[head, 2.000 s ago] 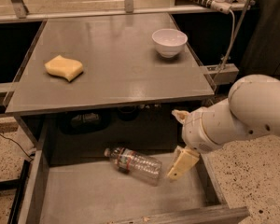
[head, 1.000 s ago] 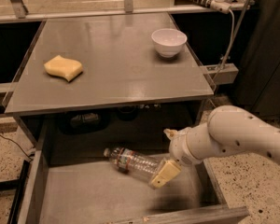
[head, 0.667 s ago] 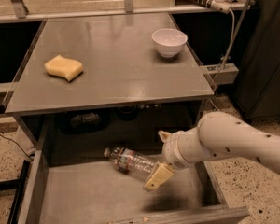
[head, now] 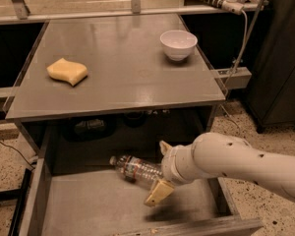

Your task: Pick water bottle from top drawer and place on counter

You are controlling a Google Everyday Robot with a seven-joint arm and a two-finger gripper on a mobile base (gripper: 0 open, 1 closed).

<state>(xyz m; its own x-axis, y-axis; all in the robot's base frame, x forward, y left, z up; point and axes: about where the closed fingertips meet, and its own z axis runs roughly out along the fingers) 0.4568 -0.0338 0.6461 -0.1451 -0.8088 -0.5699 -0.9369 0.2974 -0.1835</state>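
in drawer (head: 88,208), jaws spread around bottle (head: 133,169)

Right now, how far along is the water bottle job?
Done: the top drawer stands pulled out, and the gripper is down inside it. In hand: its open fingers straddle the base end of the water bottle, which lies on its side on the drawer floor, not yet lifted. Left: close, lift, and set it on the counter, where a sponge and white bowl sit.

Just one camera, high and fairly close, looking down over the table (head: 123,82) into the top drawer (head: 88,205), where the gripper (head: 156,173) hangs, jaws apart.
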